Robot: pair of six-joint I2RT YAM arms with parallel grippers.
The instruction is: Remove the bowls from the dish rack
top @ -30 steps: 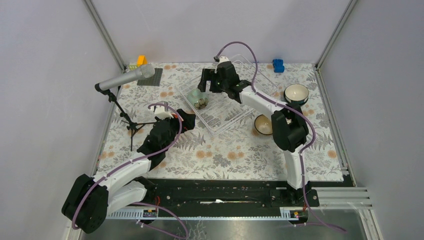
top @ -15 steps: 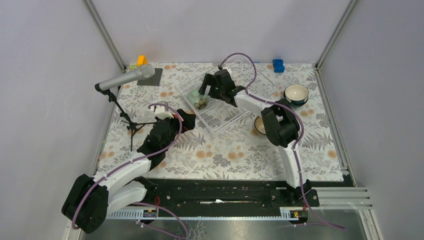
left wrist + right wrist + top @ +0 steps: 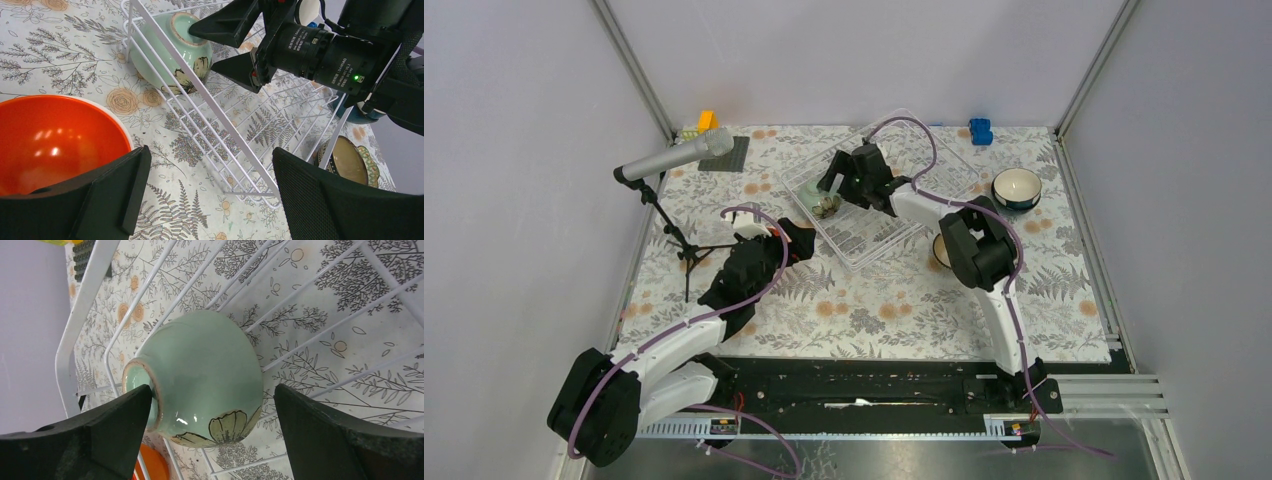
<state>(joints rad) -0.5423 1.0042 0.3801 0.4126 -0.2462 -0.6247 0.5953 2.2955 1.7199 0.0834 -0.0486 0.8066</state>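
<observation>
The white wire dish rack [image 3: 879,225] lies mid-table. One pale green bowl [image 3: 819,195] with a painted flower lies on its side in the rack's left end [image 3: 170,47] [image 3: 200,370]. My right gripper [image 3: 832,184] [image 3: 212,397] is open and straddles this bowl, its left finger [image 3: 117,422] close to the bowl's foot. My left gripper [image 3: 799,240] [image 3: 207,170] is open over the cloth beside the rack's near corner [image 3: 250,192]. An orange bowl [image 3: 50,140] stands upright on the cloth by its left finger. A brown patterned bowl [image 3: 939,250] and a teal bowl [image 3: 1016,186] stand right of the rack.
A microphone [image 3: 674,158] on a tripod stands at the left. A dark mat [image 3: 724,155] with orange and yellow blocks [image 3: 706,121] is at the back left, a blue block [image 3: 980,131] at the back right. Metal posts frame the table.
My right gripper has come down and toward the left into the rack, around the green bowl. The left arm has not moved.
</observation>
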